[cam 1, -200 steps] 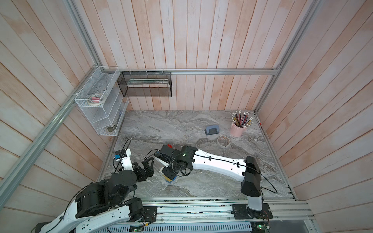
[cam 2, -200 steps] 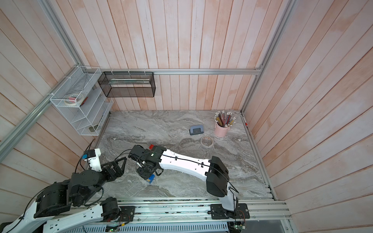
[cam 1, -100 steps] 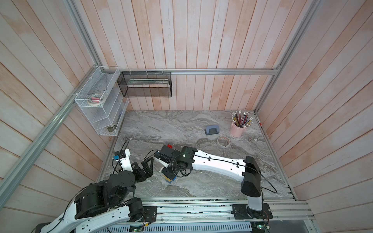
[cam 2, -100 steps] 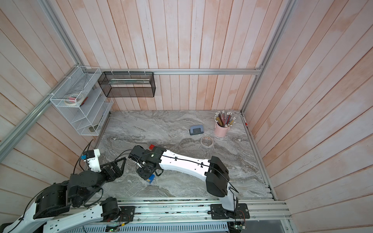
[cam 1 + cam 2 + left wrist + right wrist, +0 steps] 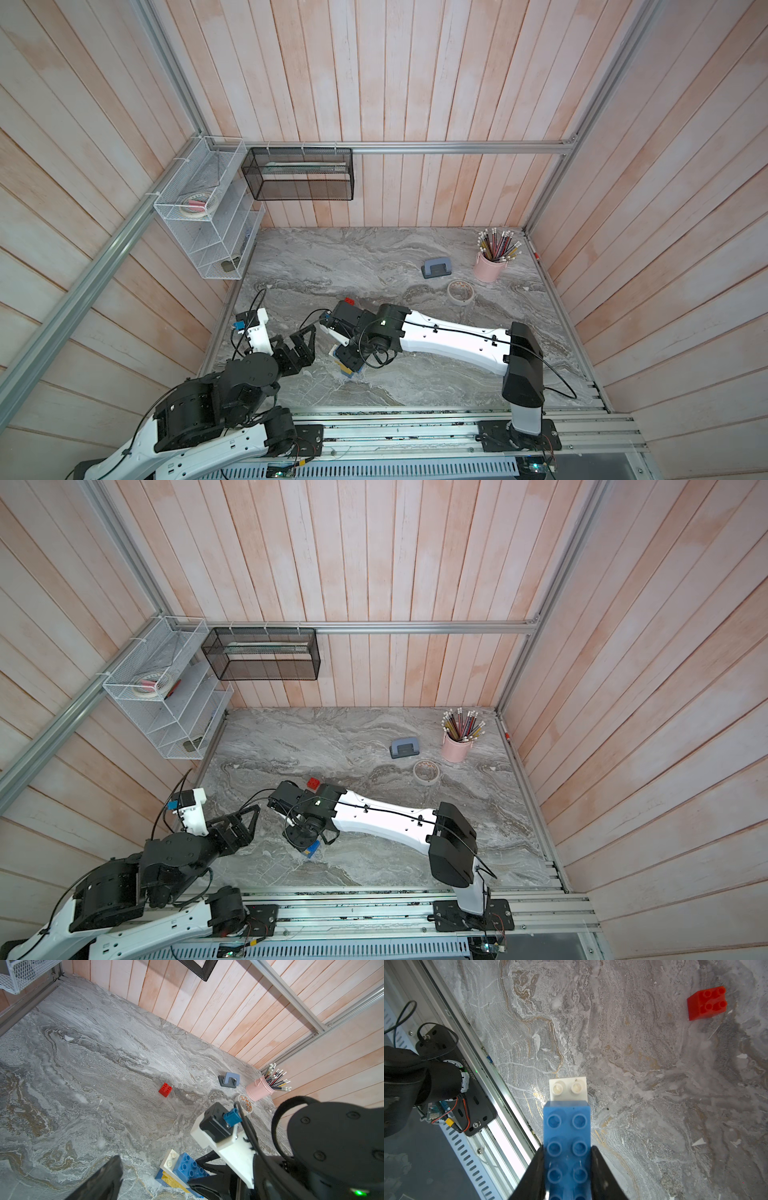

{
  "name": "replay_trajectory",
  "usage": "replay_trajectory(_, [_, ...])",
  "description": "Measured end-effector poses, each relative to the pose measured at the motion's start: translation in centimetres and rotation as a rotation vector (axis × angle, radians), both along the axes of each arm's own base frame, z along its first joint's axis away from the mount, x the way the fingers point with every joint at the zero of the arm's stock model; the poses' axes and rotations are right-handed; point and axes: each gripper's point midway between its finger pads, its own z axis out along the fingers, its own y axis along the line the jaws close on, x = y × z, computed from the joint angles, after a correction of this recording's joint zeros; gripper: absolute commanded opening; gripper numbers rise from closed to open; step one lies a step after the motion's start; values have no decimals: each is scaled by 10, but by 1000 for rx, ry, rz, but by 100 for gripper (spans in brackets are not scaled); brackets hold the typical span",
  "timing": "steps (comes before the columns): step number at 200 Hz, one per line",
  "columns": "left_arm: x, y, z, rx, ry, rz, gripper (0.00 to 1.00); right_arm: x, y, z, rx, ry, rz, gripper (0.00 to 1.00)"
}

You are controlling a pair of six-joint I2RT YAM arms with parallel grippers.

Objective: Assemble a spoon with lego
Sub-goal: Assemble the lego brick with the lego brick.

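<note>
The right gripper (image 5: 568, 1149) pinches the blue top brick of the spoon (image 5: 566, 1118), a blue, white and yellow stack held up above the marble worktop (image 5: 654, 1084). A loose red brick (image 5: 706, 1002) lies well apart from the spoon. Near the spoon, the left gripper (image 5: 305, 338) hangs spread wide, empty.

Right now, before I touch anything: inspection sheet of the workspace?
surface: marble tabletop, nothing spilled seen
job's things: joined bricks, blue over white, yellow beneath, held tilted; red brick lies loose, apart from them
clutter: hole punch, tape roll, pink pencil cup, all at the far side
grippers: left gripper open, empty; right gripper shut on the joined bricks
cables: black cable loops at the right wrist, off the bricks
surroundings: wire shelf and mesh basket on plank walls
</note>
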Motion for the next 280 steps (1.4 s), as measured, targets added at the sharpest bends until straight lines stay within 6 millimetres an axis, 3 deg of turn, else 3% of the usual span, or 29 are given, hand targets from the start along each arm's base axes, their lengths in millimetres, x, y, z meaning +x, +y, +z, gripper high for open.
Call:
replay_trajectory(160, [-2, 3, 0, -12, -3, 2, 100, 0, 9, 0, 10, -121, 11, 3])
replay_trajectory(244, [-2, 4, -3, -10, 4, 5, 100, 1, 4, 23, 59, -147, 9, 3])
replay_trajectory(280, [-3, 5, -7, -5, 8, 6, 100, -1, -1, 21, 53, -149, 21, 3])
